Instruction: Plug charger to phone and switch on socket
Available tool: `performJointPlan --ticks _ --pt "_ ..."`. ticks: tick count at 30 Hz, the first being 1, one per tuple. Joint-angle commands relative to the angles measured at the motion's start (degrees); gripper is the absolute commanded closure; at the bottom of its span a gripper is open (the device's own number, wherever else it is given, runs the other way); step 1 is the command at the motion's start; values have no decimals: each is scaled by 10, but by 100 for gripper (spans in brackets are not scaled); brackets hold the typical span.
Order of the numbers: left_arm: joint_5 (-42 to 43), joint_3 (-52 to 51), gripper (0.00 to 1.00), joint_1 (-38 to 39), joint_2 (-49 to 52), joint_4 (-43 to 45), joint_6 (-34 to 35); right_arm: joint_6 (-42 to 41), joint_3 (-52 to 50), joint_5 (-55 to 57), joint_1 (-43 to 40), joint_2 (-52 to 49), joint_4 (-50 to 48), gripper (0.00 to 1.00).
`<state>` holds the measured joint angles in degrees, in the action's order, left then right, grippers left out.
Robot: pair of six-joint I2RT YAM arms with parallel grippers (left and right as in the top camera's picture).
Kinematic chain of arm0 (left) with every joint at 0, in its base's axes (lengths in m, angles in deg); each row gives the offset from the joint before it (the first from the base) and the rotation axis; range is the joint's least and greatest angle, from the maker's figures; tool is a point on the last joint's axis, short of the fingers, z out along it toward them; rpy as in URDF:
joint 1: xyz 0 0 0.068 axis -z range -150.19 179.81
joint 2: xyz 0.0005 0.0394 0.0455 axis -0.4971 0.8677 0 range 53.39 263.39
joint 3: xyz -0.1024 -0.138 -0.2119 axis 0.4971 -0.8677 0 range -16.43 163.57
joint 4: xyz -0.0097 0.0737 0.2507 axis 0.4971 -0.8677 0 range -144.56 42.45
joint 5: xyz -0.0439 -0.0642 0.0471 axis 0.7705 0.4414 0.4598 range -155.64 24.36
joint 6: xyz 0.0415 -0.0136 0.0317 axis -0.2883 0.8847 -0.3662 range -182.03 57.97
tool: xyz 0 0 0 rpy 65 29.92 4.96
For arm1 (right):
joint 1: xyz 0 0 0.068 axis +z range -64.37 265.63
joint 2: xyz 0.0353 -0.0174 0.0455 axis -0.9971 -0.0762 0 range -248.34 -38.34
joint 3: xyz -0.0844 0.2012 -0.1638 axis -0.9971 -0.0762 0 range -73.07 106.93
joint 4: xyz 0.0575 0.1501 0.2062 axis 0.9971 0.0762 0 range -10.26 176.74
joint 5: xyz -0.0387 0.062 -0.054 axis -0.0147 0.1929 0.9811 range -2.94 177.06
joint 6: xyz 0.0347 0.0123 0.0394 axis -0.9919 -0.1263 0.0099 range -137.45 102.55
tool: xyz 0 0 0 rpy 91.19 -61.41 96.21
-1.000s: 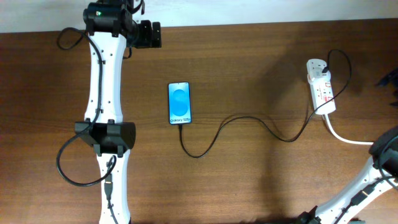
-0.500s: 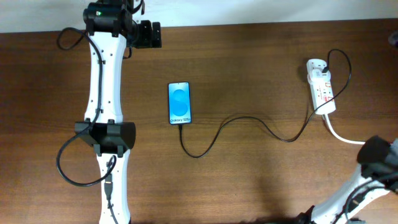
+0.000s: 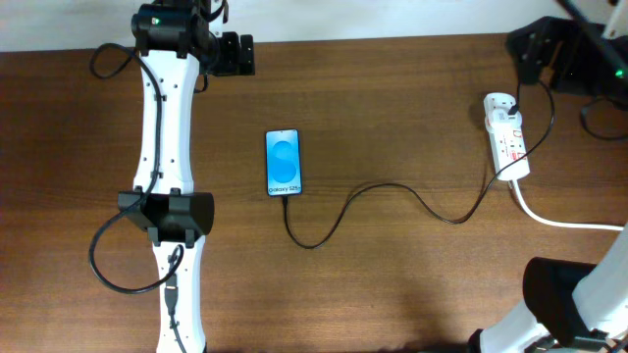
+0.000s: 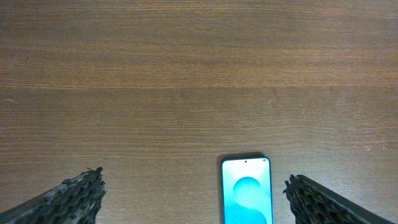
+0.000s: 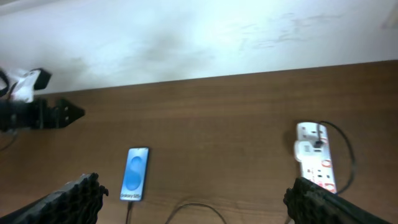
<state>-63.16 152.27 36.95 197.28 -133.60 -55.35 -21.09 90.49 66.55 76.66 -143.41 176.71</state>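
Note:
The phone [image 3: 283, 163] lies flat in the middle of the table, its blue screen lit. The charger cable [image 3: 392, 188] runs from the phone's near edge, where its tip meets the phone, in a loop to the white socket [image 3: 508, 137] at the right. My left gripper [image 3: 235, 55] is open and empty at the back left. In the left wrist view [image 4: 196, 199] the phone [image 4: 247, 193] lies between its fingers. My right gripper [image 5: 199, 202] is open and empty, held high. The phone [image 5: 135, 174] and the socket [image 5: 314, 163] show far below it.
A thick white cord [image 3: 554, 220] leaves the socket's near end toward the right edge. A white adaptor [image 3: 497, 107] sits in the socket's second outlet from the far end. The right arm's dark head [image 3: 549, 54] hangs over the back right corner. A white wall [image 5: 186, 37] stands behind the table.
The right arm has swung from the lower right edge up to the back right, above the socket. The left arm, phone, cable and socket have not moved.

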Motion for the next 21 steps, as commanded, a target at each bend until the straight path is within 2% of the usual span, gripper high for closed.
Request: performJointPlan --ticks 1,17,21 --pt "-8 9 1 -2 -3 0 1 2 3 -3 25 5 3 2" --pt "-8 9 1 -2 -3 0 1 2 3 -3 30 -1 3 2" --pt "-8 9 1 -2 -3 0 1 3 -25 12 30 12 -15 2"
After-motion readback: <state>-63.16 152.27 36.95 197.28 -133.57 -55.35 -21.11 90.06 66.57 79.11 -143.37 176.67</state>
